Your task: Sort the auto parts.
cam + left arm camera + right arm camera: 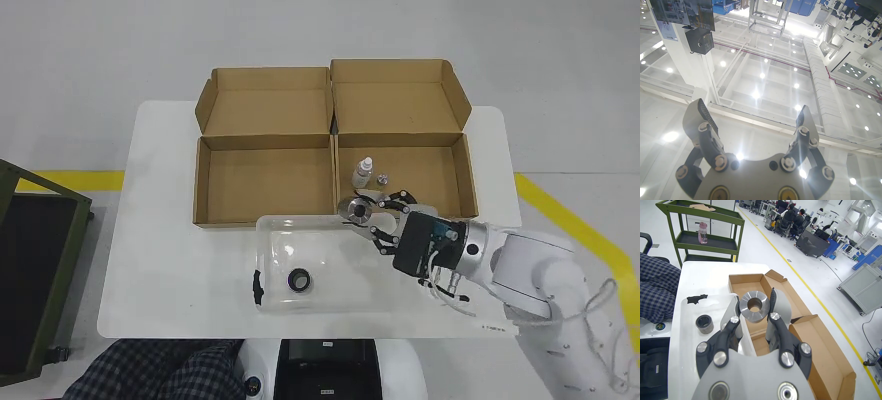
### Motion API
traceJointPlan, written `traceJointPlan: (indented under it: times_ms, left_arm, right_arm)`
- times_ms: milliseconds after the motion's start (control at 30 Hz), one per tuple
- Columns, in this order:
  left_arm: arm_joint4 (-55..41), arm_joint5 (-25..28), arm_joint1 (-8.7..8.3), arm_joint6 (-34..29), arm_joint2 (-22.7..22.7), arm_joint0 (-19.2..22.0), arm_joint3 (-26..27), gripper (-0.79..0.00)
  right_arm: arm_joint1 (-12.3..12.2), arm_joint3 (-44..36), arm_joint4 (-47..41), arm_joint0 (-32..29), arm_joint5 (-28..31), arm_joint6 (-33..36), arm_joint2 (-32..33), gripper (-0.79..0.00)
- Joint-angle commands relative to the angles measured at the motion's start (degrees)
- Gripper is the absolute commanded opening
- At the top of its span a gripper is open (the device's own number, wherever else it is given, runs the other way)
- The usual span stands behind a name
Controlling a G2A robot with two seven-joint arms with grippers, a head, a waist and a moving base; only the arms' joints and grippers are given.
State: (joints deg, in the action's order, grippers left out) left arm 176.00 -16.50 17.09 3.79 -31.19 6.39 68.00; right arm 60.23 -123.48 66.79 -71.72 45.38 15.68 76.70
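My right gripper (755, 306) is shut on a thick steel ring (754, 306) with a centre hole. In the top view the right gripper (365, 213) holds the steel ring (356, 209) above the near wall between the two cardboard boxes. A dark cylindrical bearing (298, 282) lies in the clear plastic tray (268, 228); the bearing (704, 324) also appears beside the gripper. The left box (265, 183) is bare inside. The right box (440, 175) holds a small white bottle-like part (364, 171) and a small metal piece (381, 178). My left gripper (753, 110) is open, pointing at the ceiling.
Both boxes have lids folded back toward the table's far edge. A green shelving cart (702, 234) stands beyond the table's left end. A person's plaid sleeve (160, 368) shows at the near edge. Bare white table (160, 250) lies left of the tray.
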Motion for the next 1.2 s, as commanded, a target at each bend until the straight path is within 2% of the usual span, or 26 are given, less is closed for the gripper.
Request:
traceJointPlan:
  times_ms: [0, 233, 833, 1167]
  left_arm:
    - [0.0, 0.0, 0.0, 0.0, 0.0, 0.0, 0.0, 0.0]
    - [0.0, 0.0, 0.0, 0.0, 0.0, 0.0, 0.0, 0.0]
    - [0.0, 0.0, 0.0, 0.0, 0.0, 0.0, 0.0, 0.0]
    - [0.0, 0.0, 0.0, 0.0, 0.0, 0.0, 0.0, 0.0]
  right_arm:
    - [-0.14, -0.5, -0.18, -0.63, 0.18, -0.62, 1.17, -0.785]
    - [-0.53, -1.26, -0.27, -2.34, 0.74, -2.47, 3.77, -0.785]
    - [-0.98, -1.03, -0.35, -2.95, 1.45, -3.99, 4.08, -0.785]
    - [-0.11, 4.44, 2.44, 2.66, -0.45, -0.13, -6.09, -0.785]
